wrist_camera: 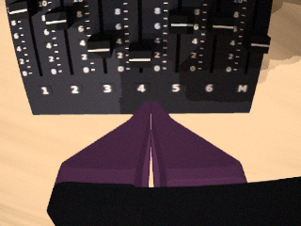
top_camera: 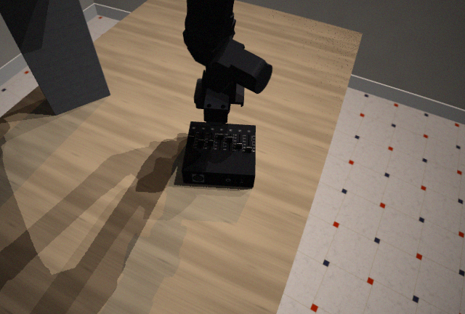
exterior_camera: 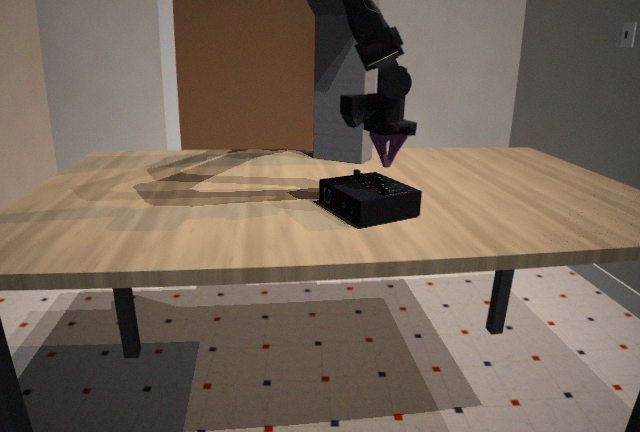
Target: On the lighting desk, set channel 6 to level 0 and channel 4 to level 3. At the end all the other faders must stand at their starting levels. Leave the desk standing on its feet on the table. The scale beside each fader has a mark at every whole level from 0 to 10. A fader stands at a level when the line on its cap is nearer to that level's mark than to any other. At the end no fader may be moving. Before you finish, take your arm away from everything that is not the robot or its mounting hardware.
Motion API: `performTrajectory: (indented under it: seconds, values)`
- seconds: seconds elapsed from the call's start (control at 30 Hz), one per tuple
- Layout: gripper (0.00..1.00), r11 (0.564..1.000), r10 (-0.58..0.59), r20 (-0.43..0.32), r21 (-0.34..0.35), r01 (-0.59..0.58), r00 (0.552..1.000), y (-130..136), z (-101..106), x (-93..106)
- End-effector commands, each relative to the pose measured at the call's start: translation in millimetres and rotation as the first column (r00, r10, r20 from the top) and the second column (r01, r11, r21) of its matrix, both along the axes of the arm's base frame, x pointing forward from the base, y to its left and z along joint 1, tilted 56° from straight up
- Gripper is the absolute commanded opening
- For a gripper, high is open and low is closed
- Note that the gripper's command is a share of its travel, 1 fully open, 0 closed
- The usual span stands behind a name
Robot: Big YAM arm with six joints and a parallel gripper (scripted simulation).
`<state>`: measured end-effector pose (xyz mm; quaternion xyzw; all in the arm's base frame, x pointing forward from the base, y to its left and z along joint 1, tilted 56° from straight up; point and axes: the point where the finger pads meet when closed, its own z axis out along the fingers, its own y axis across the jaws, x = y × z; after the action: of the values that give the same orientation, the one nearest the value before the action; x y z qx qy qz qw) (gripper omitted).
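The black lighting desk (top_camera: 219, 160) (exterior_camera: 370, 198) (wrist_camera: 82, 97) stands flat on the wooden table (top_camera: 150, 78) (exterior_camera: 516, 200). In the wrist view its faders are numbered 1 to 6 plus a master. The channel 4 cap (wrist_camera: 141, 58) stands near level 1 to 2. The channel 6 cap (wrist_camera: 222, 25) stands near level 6. My gripper (wrist_camera: 150, 111) (exterior_camera: 386, 162) is shut with nothing between its purple fingers. It hangs a little above the desk's edge near the channel 4 label. In the top view the arm hides the fingertips.
The grey robot base column (top_camera: 56, 40) (exterior_camera: 336, 107) stands at the table's far end. The table's edge (top_camera: 319, 175) runs to the right of the desk, with tiled floor (top_camera: 394, 208) beyond.
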<state>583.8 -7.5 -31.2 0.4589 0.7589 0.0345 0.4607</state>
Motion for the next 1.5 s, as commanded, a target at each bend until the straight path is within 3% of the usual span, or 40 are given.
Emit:
performTrajectory:
  seconds: [0.0, 0.1, 0.17, 0.4, 1.47]
  values:
    - [0.00, 1.000, 0.011, 0.010, -0.007, -0.011, 1.000, 1, 0, 7.0]
    - [0.00, 1.000, 0.012, 0.025, -0.006, -0.012, 1.000, 2, 9, 10.0]
    - [0.00, 1.000, 0.006, 0.011, -0.007, -0.006, 1.000, -2, -1, 8.8]
    - [0.00, 1.000, 0.011, 0.009, -0.008, -0.011, 1.000, -1, -4, 11.7]
    - [0.00, 1.000, 0.006, 0.013, -0.007, -0.005, 1.000, -4, -3, 14.6]
